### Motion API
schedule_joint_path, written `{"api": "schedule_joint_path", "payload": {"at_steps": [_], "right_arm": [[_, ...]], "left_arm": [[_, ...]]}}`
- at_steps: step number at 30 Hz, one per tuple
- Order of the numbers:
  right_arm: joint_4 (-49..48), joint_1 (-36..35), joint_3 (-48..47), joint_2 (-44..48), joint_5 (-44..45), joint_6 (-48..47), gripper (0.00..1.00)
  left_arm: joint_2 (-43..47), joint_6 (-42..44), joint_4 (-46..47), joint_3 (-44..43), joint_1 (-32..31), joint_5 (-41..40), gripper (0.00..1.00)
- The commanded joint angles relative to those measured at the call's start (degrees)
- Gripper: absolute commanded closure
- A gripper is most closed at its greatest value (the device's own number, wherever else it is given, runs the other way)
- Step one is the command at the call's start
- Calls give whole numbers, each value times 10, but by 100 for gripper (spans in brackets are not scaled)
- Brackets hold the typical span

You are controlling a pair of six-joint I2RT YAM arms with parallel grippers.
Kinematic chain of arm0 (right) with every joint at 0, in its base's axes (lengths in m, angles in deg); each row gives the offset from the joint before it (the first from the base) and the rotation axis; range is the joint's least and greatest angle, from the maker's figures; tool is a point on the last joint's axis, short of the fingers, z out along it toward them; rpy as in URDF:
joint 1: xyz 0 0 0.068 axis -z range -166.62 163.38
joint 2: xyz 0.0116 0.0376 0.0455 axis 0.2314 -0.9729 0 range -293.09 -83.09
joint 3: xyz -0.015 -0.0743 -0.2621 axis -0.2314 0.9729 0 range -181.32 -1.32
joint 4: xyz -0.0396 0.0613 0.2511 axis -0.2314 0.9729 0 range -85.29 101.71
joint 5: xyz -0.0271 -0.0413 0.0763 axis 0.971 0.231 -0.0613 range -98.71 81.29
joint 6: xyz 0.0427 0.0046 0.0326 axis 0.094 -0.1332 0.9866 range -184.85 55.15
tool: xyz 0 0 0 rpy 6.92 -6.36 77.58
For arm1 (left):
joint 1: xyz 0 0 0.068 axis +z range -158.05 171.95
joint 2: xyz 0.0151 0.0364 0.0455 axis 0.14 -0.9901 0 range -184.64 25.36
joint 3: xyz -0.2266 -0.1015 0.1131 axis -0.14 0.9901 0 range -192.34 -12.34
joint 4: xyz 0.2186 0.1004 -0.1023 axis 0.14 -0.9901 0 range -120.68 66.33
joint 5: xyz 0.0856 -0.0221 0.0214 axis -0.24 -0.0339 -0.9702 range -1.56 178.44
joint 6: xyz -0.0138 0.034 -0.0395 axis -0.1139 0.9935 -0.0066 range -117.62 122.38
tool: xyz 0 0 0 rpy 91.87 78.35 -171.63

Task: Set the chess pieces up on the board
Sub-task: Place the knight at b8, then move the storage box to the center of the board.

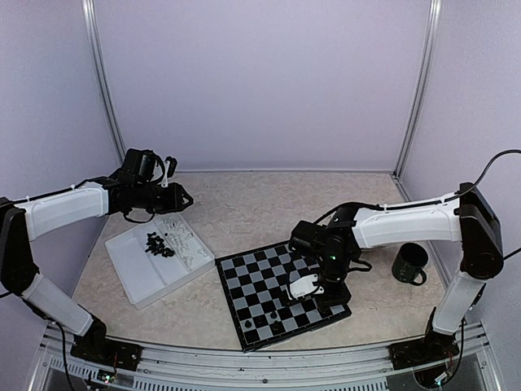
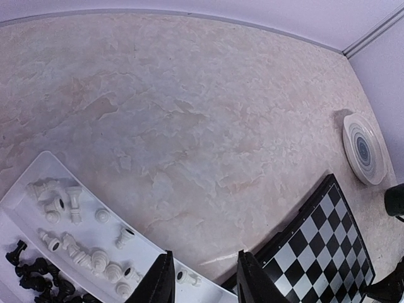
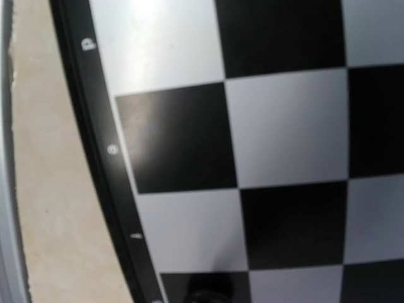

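Observation:
The board [image 1: 281,295] lies at the front middle of the table, with a few black chess pieces [image 1: 275,314] standing on it. The other chess pieces lie in a white tray [image 1: 138,277]: a black heap [image 1: 155,244] and a white heap [image 1: 183,239]. My left gripper [image 1: 186,195] hovers above the tray's far end. In the left wrist view it [image 2: 205,278] is open and empty over the tray rim, with white pieces [image 2: 76,252] and black pieces [image 2: 31,271] below. My right gripper [image 1: 313,287] is low over the board's right part. Its wrist view shows squares [image 3: 284,126] and a black piece [image 3: 208,293].
A dark green mug [image 1: 409,265] stands right of the board. A round grey ringed plate [image 2: 365,148] lies beyond the board [image 2: 328,252] in the left wrist view. Grey walls enclose the table on three sides.

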Motion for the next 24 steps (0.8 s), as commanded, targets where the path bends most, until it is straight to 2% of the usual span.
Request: {"api": "schedule_joint_path", "payload": {"at_steps": [1, 4, 11, 16, 20, 24], "right_arm": [[-7, -8, 9, 1, 2, 7, 100], [-6, -9, 10, 1, 2, 8, 96], [-12, -11, 8, 8, -3, 13, 77], [6, -3, -43, 22, -58, 10, 68], [7, 45, -105, 43, -128, 1, 65], [-63, 148, -136, 56, -226, 47, 64]], "left_arm": [[8, 4, 14, 8, 3, 11, 65], [6, 4, 14, 8, 3, 14, 65], [6, 3, 14, 9, 3, 16, 65], [11, -2, 7, 8, -1, 16, 65], [30, -18, -10, 14, -8, 14, 65], [52, -30, -30, 21, -39, 0, 65]]}}
